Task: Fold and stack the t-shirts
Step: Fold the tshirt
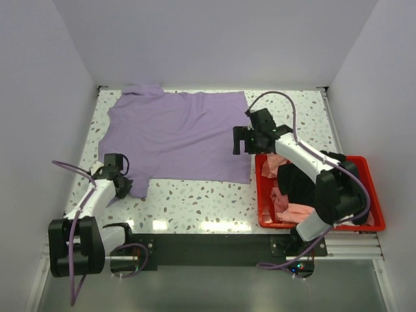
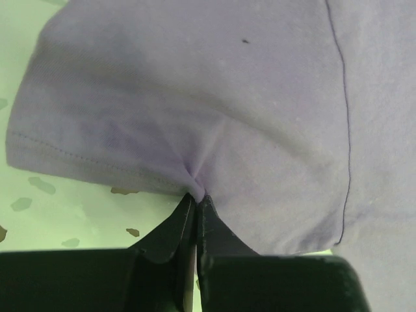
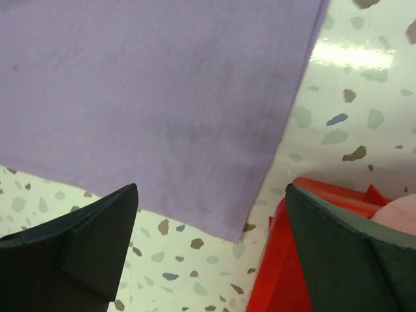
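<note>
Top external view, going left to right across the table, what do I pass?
left end effector, pinching the shirt's sleeve → lavender t-shirt, spread flat → right end effector, open at the shirt's right edge → red bin

Lighting's bright and even from overhead, barely any shadows. The shiny table [image 1: 195,195] throws white glare strips near my bases. Left wrist view looks greenish, and my fingers [image 2: 164,235] there are soft, nearly black.

Your right arm [image 1: 325,172] covers much of the red bin [image 1: 262,195]; shirts [image 1: 292,211] inside it show only partly.
</note>
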`<state>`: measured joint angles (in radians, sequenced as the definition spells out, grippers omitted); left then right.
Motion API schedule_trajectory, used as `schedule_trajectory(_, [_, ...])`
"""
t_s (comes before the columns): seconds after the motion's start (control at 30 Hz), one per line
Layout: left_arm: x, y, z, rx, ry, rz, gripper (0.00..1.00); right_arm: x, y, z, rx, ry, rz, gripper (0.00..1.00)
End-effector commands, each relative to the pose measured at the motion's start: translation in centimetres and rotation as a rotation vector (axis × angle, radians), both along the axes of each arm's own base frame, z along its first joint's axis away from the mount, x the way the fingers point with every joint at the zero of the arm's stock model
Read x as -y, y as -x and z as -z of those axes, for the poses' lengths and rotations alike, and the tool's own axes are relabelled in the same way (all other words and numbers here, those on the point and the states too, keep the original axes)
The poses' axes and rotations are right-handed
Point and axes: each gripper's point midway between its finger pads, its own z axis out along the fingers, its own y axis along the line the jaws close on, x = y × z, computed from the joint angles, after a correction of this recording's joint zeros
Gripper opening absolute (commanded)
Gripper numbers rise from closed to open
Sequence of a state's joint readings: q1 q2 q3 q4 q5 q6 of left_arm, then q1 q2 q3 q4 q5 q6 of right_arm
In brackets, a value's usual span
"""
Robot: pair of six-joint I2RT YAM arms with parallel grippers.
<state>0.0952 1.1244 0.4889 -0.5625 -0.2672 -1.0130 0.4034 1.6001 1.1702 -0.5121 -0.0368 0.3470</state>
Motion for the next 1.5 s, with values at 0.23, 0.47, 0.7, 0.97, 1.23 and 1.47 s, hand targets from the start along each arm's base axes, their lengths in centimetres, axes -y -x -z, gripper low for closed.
schedule_trajectory(0.23, [0.3, 0.8, 1.2, -0.02, 0.01, 0.019, 0.0, -3.5, 6.3, 1.7, -0.018, 0.236, -0.354, 0.99])
schedule_trajectory(0.47, [-0.2, 0.0, -0.3, 0.016, -0.017, 0.022, 0.0, -2.8, 8.2, 4.3, -0.095, 0.368, -0.45, 0.87])
schedule_trajectory(0.7, [-0.4, -0.1, -1.3, 0.037, -0.03, 0.013, 0.0, -1.4, 8.2, 6.8, -0.175, 0.474, -0.433, 0.7])
schedule_trajectory(0.97, [-0.7, -0.1, -2.3, 0.055, -0.046, -0.005, 0.0, -1.5, 7.6, 8.5, -0.205, 0.507, -0.435, 0.55])
schedule_trajectory(1.23, [0.2, 2.4, -1.6, 0.017, 0.011, -0.05, 0.0, -0.3, 9.1, 8.8, -0.252, 0.529, -0.432, 0.25])
schedule_trajectory(1.47, [0.4, 3.3, -3.8, 0.108, 0.041, -0.154, 0.0, -1.3, 11.6, 8.9, -0.277, 0.475, -0.481, 0.04])
